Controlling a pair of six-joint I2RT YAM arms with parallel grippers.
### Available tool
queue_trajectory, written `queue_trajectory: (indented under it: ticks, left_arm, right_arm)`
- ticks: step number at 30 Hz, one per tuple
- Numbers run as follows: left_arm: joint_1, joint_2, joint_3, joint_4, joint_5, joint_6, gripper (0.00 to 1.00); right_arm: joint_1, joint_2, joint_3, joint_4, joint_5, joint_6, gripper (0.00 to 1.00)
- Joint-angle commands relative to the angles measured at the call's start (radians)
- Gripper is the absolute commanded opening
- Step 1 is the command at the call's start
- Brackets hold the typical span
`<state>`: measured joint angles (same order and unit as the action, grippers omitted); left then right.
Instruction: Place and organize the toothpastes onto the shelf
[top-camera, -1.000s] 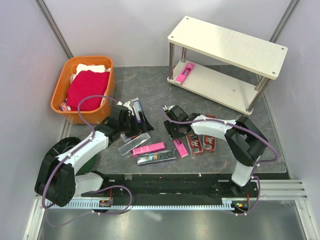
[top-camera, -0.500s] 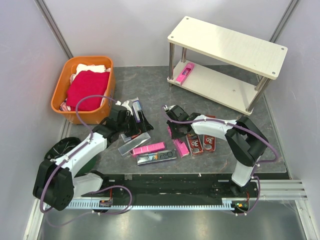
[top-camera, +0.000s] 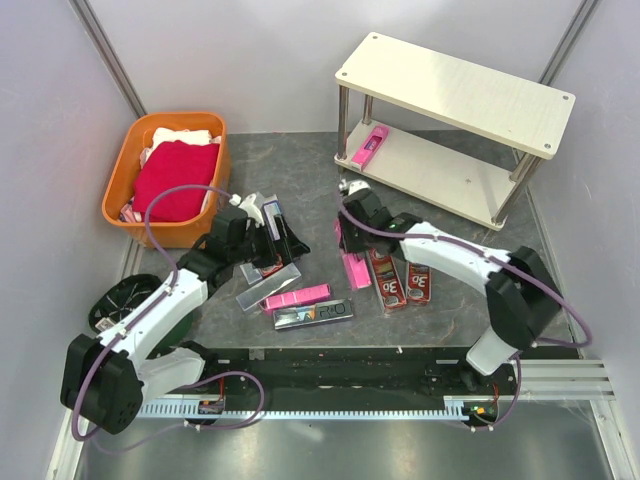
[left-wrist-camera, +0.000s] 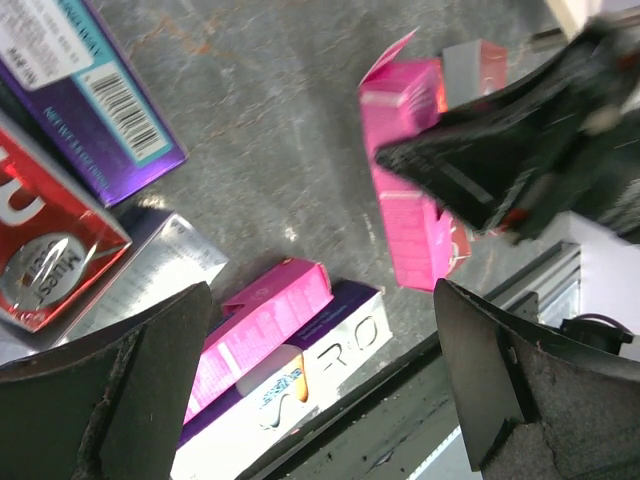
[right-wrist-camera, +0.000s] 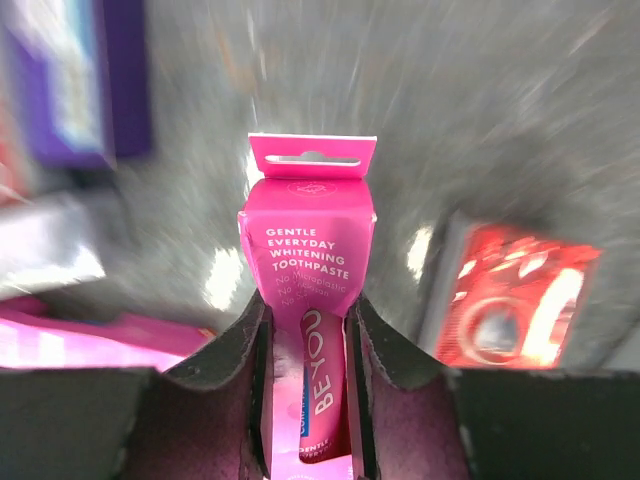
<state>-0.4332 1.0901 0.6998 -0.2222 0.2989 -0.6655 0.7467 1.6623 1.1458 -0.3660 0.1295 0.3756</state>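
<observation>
Cloths (top-camera: 175, 178), red and white, fill the orange basket (top-camera: 115, 205) at the upper left of the top view. Just right of the basket, the left gripper (top-camera: 275, 240) hangs low over a pile of toothpastes (top-camera: 300, 300) in the middle of the bench (top-camera: 300, 170). Its own camera shows its two fingers (left-wrist-camera: 130, 400) spread wide with nothing between them. Below them in that view lie a purple box (left-wrist-camera: 90, 80) at the upper left, a dark red box (left-wrist-camera: 50, 250) at the left edge, and a pink box (left-wrist-camera: 265, 320) touching a silver box (left-wrist-camera: 320, 360) near the bottom. Right of the pile in the top view, the right gripper (top-camera: 350, 235) is closed on a pink toothpaste (top-camera: 355, 270) and holds it around its middle. Its own camera shows that box squeezed between the two black fingers (right-wrist-camera: 220, 380), with the hang tab at the top of the frame. Everything behind it is blurry, so I cannot tell if the box touches the bench. Two more dark red boxes (top-camera: 385, 282) lie side by side just right of the held one. At the upper right stands the shelf (top-camera: 455, 90). One small pink carton (top-camera: 370, 145) lies on its lower board, near the left end
</observation>
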Motion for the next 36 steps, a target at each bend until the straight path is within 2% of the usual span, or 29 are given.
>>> queue_trajectory:
  ticks: [1, 5, 9, 14, 19, 26, 30, 36]
  left_arm:
    - [-0.001, -0.006, 0.087, 0.095, 0.054, 0.055, 1.0]
    - [-0.022, 0.014, 0.145, 0.135, 0.063, 0.069, 1.0]
    - [-0.09, 0.056, 0.236, 0.191, 0.057, 0.073, 1.0]
    - [-0.191, 0.117, 0.346, 0.253, 0.005, 0.116, 1.0]
    - [-0.272, 0.134, 0.383, 0.317, -0.024, 0.161, 1.0]
    - [-0.338, 0.195, 0.454, 0.363, -0.07, 0.201, 0.99]
    - [-0.386, 0.243, 0.503, 0.366, -0.147, 0.251, 0.97]
    - [-0.409, 0.327, 0.576, 0.373, -0.15, 0.27, 0.88]
  right_arm:
    - [-0.078, -0.151, 0.048, 0.099, 0.041, 0.1, 0.07]
    - [-0.139, -0.274, 0.029, 0.191, 0.033, 0.182, 0.06]
    - [-0.191, -0.366, 0.012, 0.262, 0.05, 0.282, 0.05]
    - [-0.227, -0.489, -0.021, 0.335, 0.137, 0.417, 0.03]
    - [-0.244, -0.591, -0.07, 0.394, 0.211, 0.516, 0.03]
    - [-0.245, -0.625, -0.084, 0.397, 0.222, 0.577, 0.03]
    - [-0.245, -0.627, -0.084, 0.397, 0.199, 0.598, 0.04]
    - [-0.245, -0.636, -0.078, 0.395, 0.191, 0.6, 0.04]
